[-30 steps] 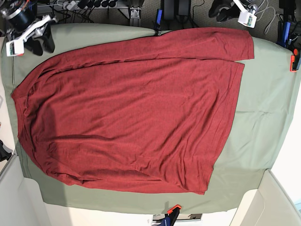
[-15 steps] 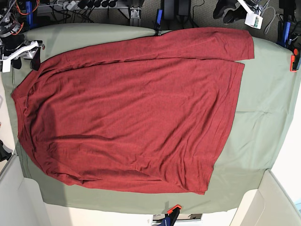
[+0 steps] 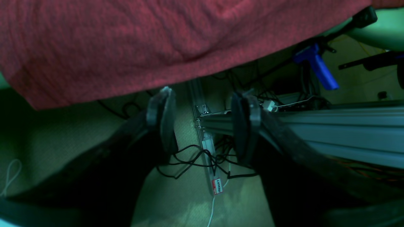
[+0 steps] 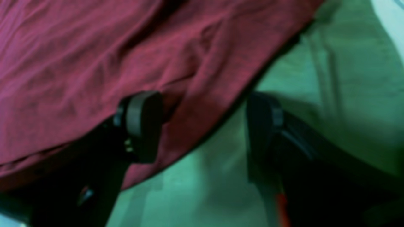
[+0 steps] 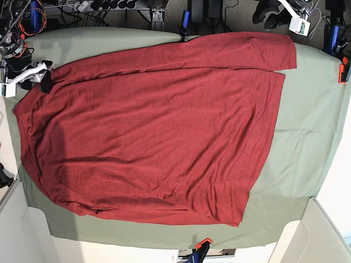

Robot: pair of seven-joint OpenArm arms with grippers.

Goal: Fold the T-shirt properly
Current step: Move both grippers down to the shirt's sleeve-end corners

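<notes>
The dark red T-shirt [image 5: 153,131] lies spread flat over the sage-green table cloth [image 5: 307,137], one long sleeve stretched along the back edge. At the shirt's left end my right gripper [image 5: 40,78] stands open. In the right wrist view it [image 4: 202,126] straddles the T-shirt's [image 4: 79,63] edge, one finger [image 4: 142,123] over the fabric and the other over the cloth [image 4: 331,78]. My left gripper [image 5: 270,13] hangs half open beyond the back right table edge. In the left wrist view it [image 3: 203,123] is empty, just below the overhanging T-shirt [image 3: 126,37].
Blue clamps [image 5: 185,24] grip the cloth at the back edge, an orange one [image 5: 344,68] at the right, another [image 5: 200,246] at the front. White bins [image 5: 22,230] flank the front corners. Cables [image 3: 195,157] and an aluminium rail [image 3: 315,126] lie on the floor behind the table.
My right gripper came down from the back left corner to the shirt's left edge and opened wider. My left gripper moved right and slightly toward the front and opened a little. The shirt has not moved.
</notes>
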